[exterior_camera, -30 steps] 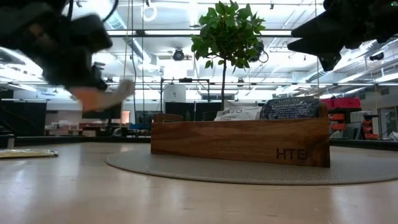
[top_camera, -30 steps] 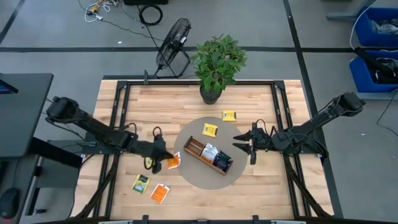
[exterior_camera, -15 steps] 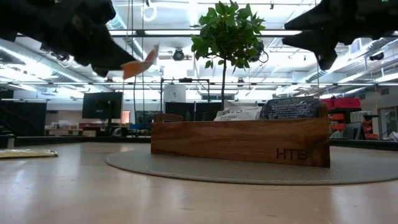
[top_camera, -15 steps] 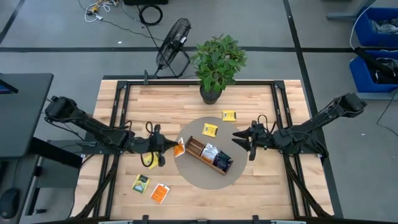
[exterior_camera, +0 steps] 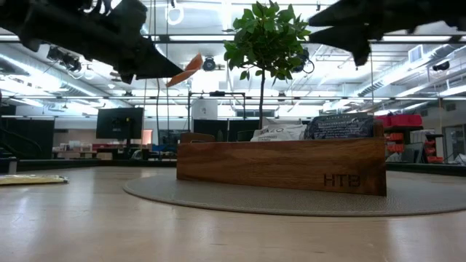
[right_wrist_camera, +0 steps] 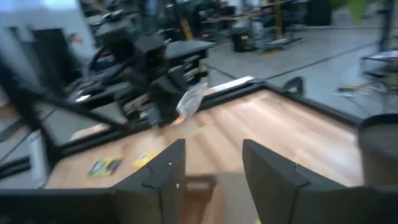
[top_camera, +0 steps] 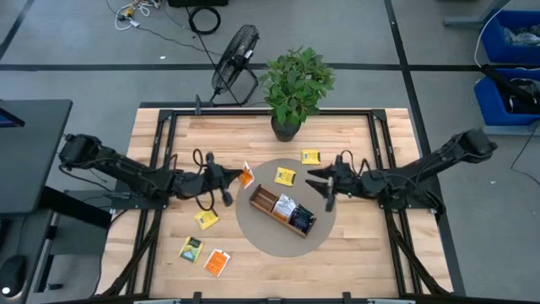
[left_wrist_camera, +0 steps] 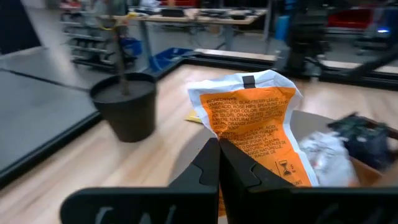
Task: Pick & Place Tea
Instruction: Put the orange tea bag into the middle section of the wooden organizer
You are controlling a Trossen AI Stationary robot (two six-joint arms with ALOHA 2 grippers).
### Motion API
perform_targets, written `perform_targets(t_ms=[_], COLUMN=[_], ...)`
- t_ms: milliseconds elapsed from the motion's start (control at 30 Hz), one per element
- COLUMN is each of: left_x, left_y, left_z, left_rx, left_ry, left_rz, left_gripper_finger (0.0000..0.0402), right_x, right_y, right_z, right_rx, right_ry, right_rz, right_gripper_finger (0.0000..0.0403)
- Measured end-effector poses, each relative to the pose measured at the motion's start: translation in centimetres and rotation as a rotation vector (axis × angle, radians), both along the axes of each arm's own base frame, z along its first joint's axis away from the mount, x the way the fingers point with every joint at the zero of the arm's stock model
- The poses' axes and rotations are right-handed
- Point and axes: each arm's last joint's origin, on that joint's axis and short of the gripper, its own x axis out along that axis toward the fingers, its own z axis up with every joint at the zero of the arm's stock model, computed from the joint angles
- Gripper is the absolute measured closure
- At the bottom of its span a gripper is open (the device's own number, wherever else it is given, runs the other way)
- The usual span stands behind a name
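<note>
Orange flat tea sachet (top_camera: 245, 176), pinched by left gripper (top_camera: 233, 178), now carried nearer brown wooden tray (top_camera: 283, 212); right gripper (top_camera: 319, 185) spread, hovering.

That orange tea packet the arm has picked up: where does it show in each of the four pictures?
High view: the orange sachet sits left of centre, at the left gripper, just off the round mat's edge.
Low view: upper left, in the air, left of the plant.
Left wrist view: centre, pinched between the shut fingers.
Right wrist view: small, left of centre, on the far arm.
Shared landmark: the wooden tray.
</note>
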Motion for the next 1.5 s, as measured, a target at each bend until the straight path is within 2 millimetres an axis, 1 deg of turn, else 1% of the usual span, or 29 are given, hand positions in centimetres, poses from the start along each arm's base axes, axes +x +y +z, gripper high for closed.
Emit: perform_targets(t_ms=[100,233,433,600,900,1133,1400,1500], left_x=[0.1,0.1,0.1,0.1,0.1,0.1,0.1,0.1], left_y=[0.6,1.1,1.2,1.2,1.2,1.2,1.3,1.3], left_z=[0.0,0.1,0.1,0.1,0.1,0.1,0.1,0.1], left_rx=[0.019,0.024,0.066,0.080,0.097,0.101,0.106,0.107], left_ry=[0.004,0.004,0.025,0.031,0.040,0.044,0.045,0.042], left_rz=[0.032,0.060,0.076,0.077,0.084,0.084,0.087,0.086], left_gripper_finger=[0.0399,0.0399,0.0399,0.0399,0.0399,0.0399,0.0399,0.0399], right_x=[1.7,4.1,8.1,10.9,15.2,17.6,17.9,18.0], right_y=[-0.5,-0.8,-1.2,-1.9,-2.7,-3.5,-4.5,-4.9], right_z=[0.9,1.8,2.8,2.7,2.8,2.3,2.3,2.3], right_rx=[0.016,0.008,-0.002,-0.006,0.023,0.036,0.056,0.085], right_ry=[0.006,0.066,0.130,0.182,0.193,0.217,0.212,0.209], right_rz=[-0.046,-0.087,-0.050,-0.065,0.007,0.046,0.018,0.043], right_gripper_finger=[0.0225,0.0216,0.0215,0.0216,0.0216,0.0216,0.0216,0.0216])
